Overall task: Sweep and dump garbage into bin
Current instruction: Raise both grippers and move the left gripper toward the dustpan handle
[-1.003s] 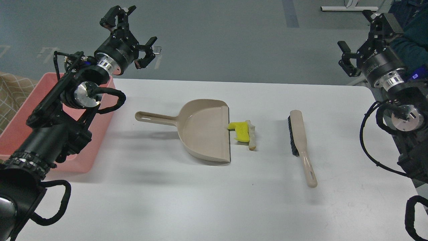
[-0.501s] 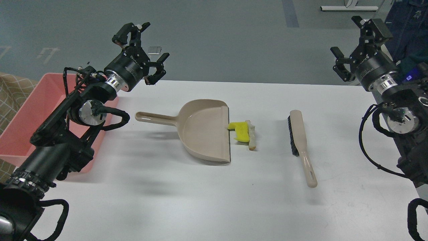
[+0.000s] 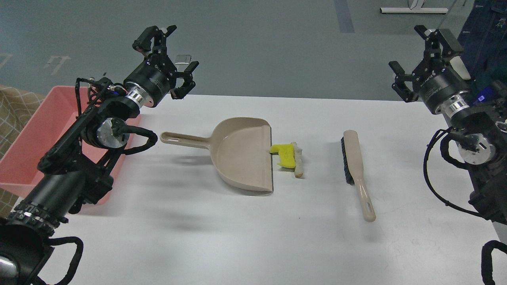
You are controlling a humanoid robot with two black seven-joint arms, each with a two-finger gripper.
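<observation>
The garbage lies mid-table: a bright yellow curved piece (image 3: pixel 284 154) and a whitish-beige strip (image 3: pixel 298 160), touching each other just right of the dustpan's lip. The beige dustpan (image 3: pixel 242 153) lies flat, its handle pointing left. The beige brush (image 3: pixel 355 170) with black bristles lies to the right of the scraps. The pink bin (image 3: pixel 31 134) stands at the table's left edge, partly behind my left arm. My left gripper (image 3: pixel 171 59) is open and empty, raised above the table's far edge, up-left of the dustpan handle. My right gripper (image 3: pixel 416 59) is open and empty, raised at the far right.
The white table (image 3: pixel 237 237) carries the things; its far edge runs behind both grippers. A patterned beige cloth (image 3: pixel 12 114) shows at the far left beside the bin. Grey floor lies beyond the table.
My left gripper has moved right and down, from over the bin toward the dustpan handle. My right gripper has shifted left and a little down. The table's things have not moved.
</observation>
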